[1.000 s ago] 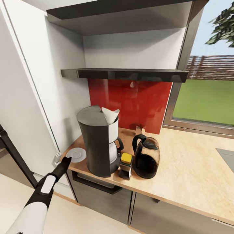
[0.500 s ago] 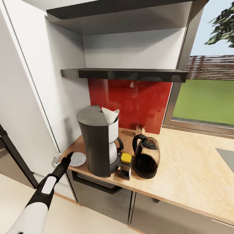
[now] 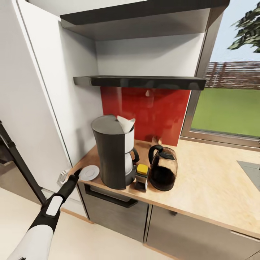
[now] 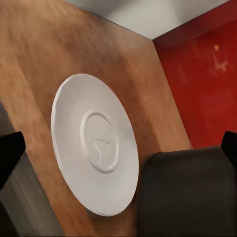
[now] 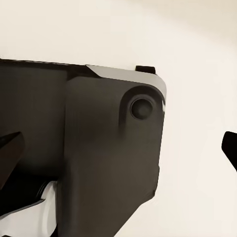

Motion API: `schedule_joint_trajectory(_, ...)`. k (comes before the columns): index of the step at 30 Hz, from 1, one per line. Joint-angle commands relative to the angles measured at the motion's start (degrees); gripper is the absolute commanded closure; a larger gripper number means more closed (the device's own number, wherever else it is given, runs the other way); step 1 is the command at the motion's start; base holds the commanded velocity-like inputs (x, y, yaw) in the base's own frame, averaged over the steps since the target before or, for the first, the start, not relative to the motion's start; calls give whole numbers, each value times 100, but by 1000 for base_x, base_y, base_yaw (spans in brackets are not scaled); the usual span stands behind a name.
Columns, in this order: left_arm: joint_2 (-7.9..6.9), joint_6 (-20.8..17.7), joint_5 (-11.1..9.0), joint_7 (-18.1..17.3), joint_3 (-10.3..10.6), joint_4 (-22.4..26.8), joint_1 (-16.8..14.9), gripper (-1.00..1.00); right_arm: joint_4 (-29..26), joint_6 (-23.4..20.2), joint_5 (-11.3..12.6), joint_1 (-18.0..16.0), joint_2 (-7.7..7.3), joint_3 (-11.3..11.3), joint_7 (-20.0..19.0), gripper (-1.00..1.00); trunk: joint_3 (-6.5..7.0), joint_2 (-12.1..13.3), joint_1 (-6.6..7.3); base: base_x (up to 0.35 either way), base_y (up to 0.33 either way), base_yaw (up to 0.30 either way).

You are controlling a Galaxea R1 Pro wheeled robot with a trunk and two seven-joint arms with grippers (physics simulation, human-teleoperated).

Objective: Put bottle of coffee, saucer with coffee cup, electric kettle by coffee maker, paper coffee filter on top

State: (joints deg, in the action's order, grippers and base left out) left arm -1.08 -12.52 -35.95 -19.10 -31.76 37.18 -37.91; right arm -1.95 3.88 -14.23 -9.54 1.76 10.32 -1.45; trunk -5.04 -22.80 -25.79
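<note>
The dark grey coffee maker (image 3: pixel 112 153) stands on the kitchen countertop (image 3: pixel 206 187) with the paper coffee filter (image 3: pixel 126 124) on its top. The bottle of coffee (image 3: pixel 142 177) and the electric kettle (image 3: pixel 163 172) stand just to its right. The bare white saucer (image 3: pixel 89 172) lies to its left. My left gripper (image 3: pixel 76 174) hovers at the saucer's outer edge, off the counter corner. In the left wrist view the gripper (image 4: pixel 118 148) is open, with the saucer (image 4: pixel 94 143) and coffee maker (image 4: pixel 187 195) ahead. My right gripper (image 5: pixel 118 148) is open over pale floor. The coffee cup is out of view.
The black kitchen shelf (image 3: pixel 141 82) hangs above the machine, in front of a red backsplash (image 3: pixel 151 112). A white tall panel (image 3: pixel 43 108) bounds the counter's left end. A window (image 3: pixel 227 108) lies right. Dark cabinets (image 3: pixel 115 213) sit under the worktop.
The head view has shifted, so the counter's things sit a little further right and smaller. My left gripper drew slightly back from the saucer's edge. Nothing on the counter moved.
</note>
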Motion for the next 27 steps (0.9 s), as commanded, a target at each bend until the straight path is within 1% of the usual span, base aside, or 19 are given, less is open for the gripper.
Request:
schedule_joint_trajectory(1, 2, -57, -53, -23, -23, 0, -6, -100, 2, 16, -45, -4, 0, 49, -14, -100, -12, -12, 0, -310, 116, 0)
schedule_joint_trajectory(10, 4, -60, -59, -30, -23, -12, -3, -100, 9, 16, -45, -4, 0, 48, -14, -100, -12, -12, 0, -314, 118, 0)
schedule_joint_trajectory(16, -23, -70, -73, -103, -44, -129, 47, -100, -3, 16, -45, -4, 14, 43, -14, -100, -12, -12, 0, -307, 109, 0)
schedule_joint_trajectory(18, -37, -68, -105, -111, -48, -133, 211, -100, -10, 16, -45, -4, 16, 46, -17, -100, -12, -12, 0, -147, 30, 0)
schedule_joint_trajectory(19, -46, -67, -107, -140, -30, -134, 371, -100, -14, 16, -45, -4, 17, 46, -20, -100, -12, -12, 0, -38, 8, 0)
schedule_joint_trajectory(20, -45, -67, -101, -151, -25, -135, 399, -100, -14, 16, -45, -4, 17, 45, -20, -100, -12, -12, 0, -30, 6, 0)
schedule_joint_trajectory(22, -17, -59, -77, -224, -8, -145, 593, -100, -15, 20, -45, -4, 17, 43, -22, -100, -12, -12, 0, -13, 3, 0)
schedule_joint_trajectory(23, -4, -29, -67, -276, 9, -144, 754, -100, -17, 22, -43, -4, 17, 44, -22, -100, -12, -12, 0, -5, 1, 0)
schedule_joint_trajectory(24, -1, -10, -61, -291, 29, -145, 811, -100, -19, 23, -42, -4, 17, 45, -22, -100, -12, -12, 0, -4, 1, 0)
schedule_joint_trajectory(26, -9, 190, 110, -329, 289, -148, 1116, -100, -23, 28, -34, -4, 17, 54, -22, -100, -12, -12, 0, -2, 0, 0)
schedule_joint_trajectory(27, -27, 407, 266, -339, 474, -147, 1326, -100, -24, 31, -31, -4, 17, 56, -22, -100, -12, -12, 0, 0, 0, 0)
